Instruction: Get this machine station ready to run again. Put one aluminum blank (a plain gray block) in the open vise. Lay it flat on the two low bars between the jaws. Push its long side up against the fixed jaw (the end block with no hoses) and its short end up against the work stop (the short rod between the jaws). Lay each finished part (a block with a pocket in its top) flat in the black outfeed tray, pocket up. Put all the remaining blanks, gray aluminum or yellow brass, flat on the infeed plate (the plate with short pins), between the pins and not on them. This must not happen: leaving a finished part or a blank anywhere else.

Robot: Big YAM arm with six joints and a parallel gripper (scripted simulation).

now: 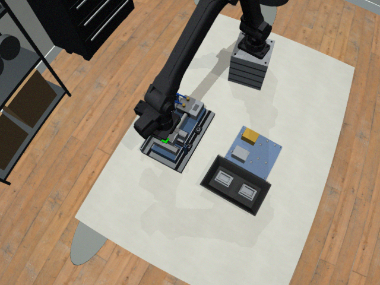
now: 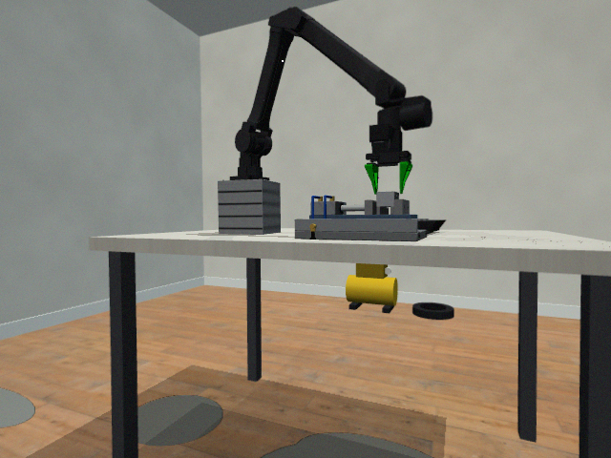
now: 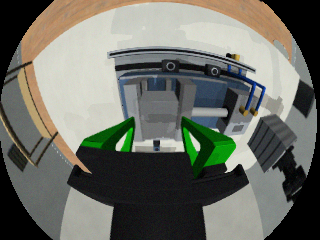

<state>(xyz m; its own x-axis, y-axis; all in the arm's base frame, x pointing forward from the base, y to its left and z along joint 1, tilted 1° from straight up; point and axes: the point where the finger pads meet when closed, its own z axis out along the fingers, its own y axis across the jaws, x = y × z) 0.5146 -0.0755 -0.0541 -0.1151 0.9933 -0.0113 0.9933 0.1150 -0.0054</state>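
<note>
The vise stands left of the table's middle, with its hosed jaw at the far end. A gray aluminum blank sits between the jaws, and its top rises a little above them in the side view. My gripper is right over it, open, with a green finger on each side and a small gap to the block. It also shows in the side view and the top view. My arm hides the work stop in the top view.
The infeed plate holds a yellow brass blank and a gray blank between its pins. The black outfeed tray holds two pocketed parts, pocket up. My arm's base block stands at the back.
</note>
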